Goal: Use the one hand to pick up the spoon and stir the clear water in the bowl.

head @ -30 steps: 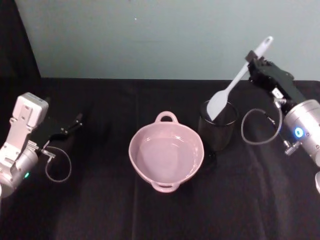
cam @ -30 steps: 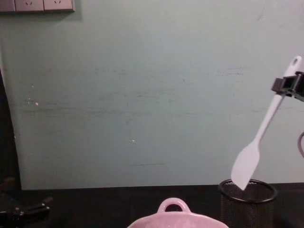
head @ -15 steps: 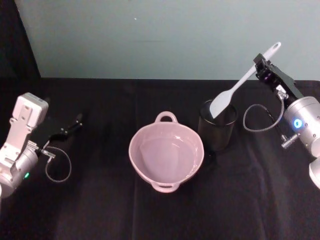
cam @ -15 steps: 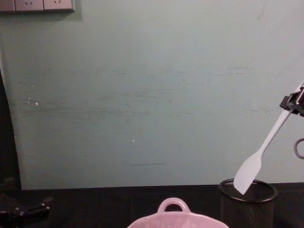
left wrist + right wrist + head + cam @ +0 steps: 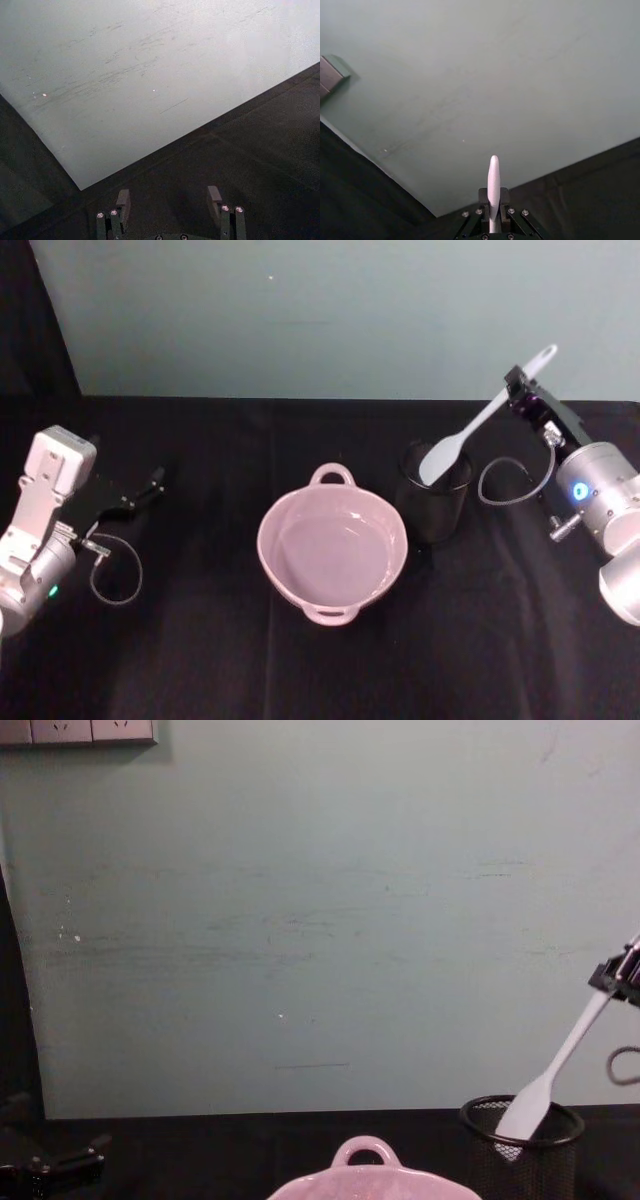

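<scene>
Pale green wall backs a bench draped in black cloth, and on it we find the pink bowl with its loop handle at the middle and a black wire-mesh cup just to its right. Our right end effector is clamped on the upper handle of the white spoon, which hangs tilted with its flat blade dipping inside the cup's rim.

We judge the step in hand to be the put-down: the spoon is still gripped and going down into the cup. Next we would need to lower it further into the cup and let it go.

From the chest, we see the blade sitting below the ring of the mesh cup, a depth the head camera only hints at. Our right wrist camera shows the handle end pinched between closed jaws. Our left end effector rests parked at the bench's left, jaws spread and holding nothing.
</scene>
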Available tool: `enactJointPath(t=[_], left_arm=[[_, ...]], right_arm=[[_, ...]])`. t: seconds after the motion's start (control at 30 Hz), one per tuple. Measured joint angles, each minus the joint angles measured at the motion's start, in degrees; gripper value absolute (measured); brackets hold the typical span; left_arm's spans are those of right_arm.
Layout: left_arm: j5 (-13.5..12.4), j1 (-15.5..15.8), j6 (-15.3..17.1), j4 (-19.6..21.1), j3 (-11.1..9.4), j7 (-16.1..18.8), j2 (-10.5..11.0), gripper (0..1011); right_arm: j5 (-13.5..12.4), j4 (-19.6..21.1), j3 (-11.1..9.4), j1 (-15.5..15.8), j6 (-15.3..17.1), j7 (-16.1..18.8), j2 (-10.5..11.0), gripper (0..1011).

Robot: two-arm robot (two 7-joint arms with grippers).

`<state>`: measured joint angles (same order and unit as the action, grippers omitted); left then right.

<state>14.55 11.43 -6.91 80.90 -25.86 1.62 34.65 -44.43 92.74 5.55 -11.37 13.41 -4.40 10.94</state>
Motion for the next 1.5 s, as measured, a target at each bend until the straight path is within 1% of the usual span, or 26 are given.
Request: enactJointPath(t=[0.17, 0.33, 0.87, 1.03, 1.3, 1.43, 1.5], left_arm=[[0.00, 0.00, 0.00, 0.00, 0.00, 0.00, 0.00, 1011], [0.00, 0.00, 0.00, 0.00, 0.00, 0.00, 0.00, 1011], [0.00, 0.00, 0.00, 0.00, 0.00, 0.00, 0.00, 1011], [0.00, 0.00, 0.00, 0.00, 0.00, 0.00, 0.00, 1011], [0.00, 0.00, 0.00, 0.00, 0.00, 0.00, 0.00, 1011], [0.00, 0.00, 0.00, 0.00, 0.00, 0.00, 0.00, 1011], [0.00, 0.00, 0.00, 0.00, 0.00, 0.00, 0.00, 1011]], right_arm=[[-0.23, -1.93, 0.52, -0.47, 0.02, -0.65, -0.18, 117], [-0.22, -2.94, 0.91, -0.51, 0.00, -1.07, -0.23, 117], [0.56, -4.14, 1.67, -0.10, -0.19, -0.97, 0.05, 117], [1.95, -4.21, 1.96, 0.12, -0.89, -1.30, 0.07, 117], [1.76, -4.20, 1.90, 0.12, -0.84, -1.30, 0.10, 117], [1.65, -4.18, 1.88, 0.10, -0.78, -1.28, 0.10, 200], [1.63, -4.17, 1.86, 0.09, -0.76, -1.27, 0.10, 281]])
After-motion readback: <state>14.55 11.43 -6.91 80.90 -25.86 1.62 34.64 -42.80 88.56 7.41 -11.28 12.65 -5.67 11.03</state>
